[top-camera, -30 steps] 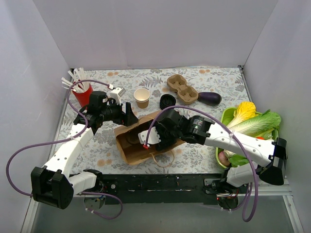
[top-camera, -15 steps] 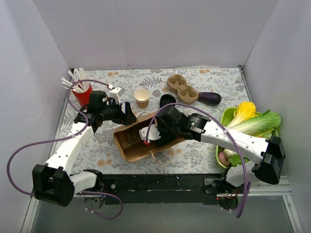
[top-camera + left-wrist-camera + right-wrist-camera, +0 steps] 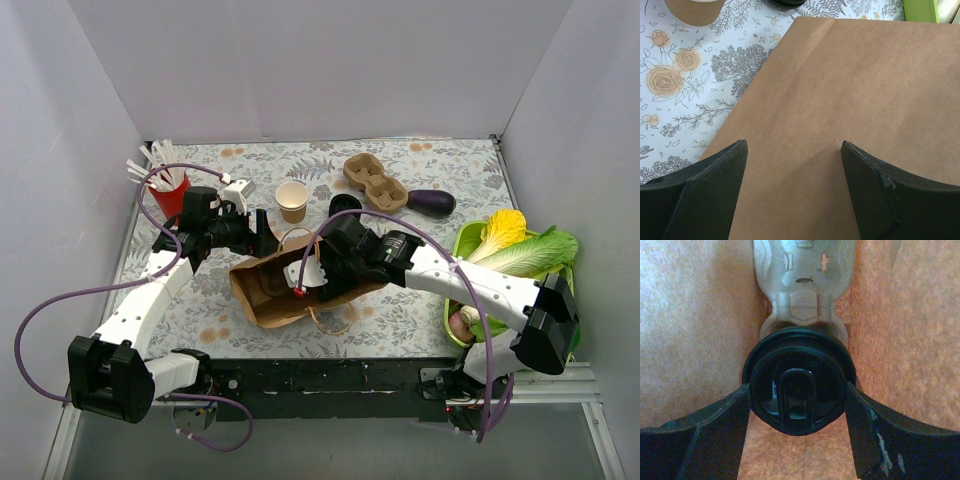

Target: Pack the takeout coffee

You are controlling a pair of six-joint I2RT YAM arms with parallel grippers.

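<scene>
A brown paper bag stands upright mid-table, mouth facing up. My right gripper reaches inside it. In the right wrist view its fingers press both sides of the takeout coffee's black lid, between the bag's walls. My left gripper is open at the bag's far left edge. In the left wrist view it hovers spread over the bag's outer paper. A second cream cup stands open behind the bag, with a loose black lid beside it.
A pale moulded piece lies deeper in the bag. A brown pulp carrier and an eggplant lie at the back. A red cup of white sticks stands back left. A green tray of leafy vegetables sits right.
My right gripper has pushed further down into the bag, and the bag has barely shifted. My left gripper has barely moved.
</scene>
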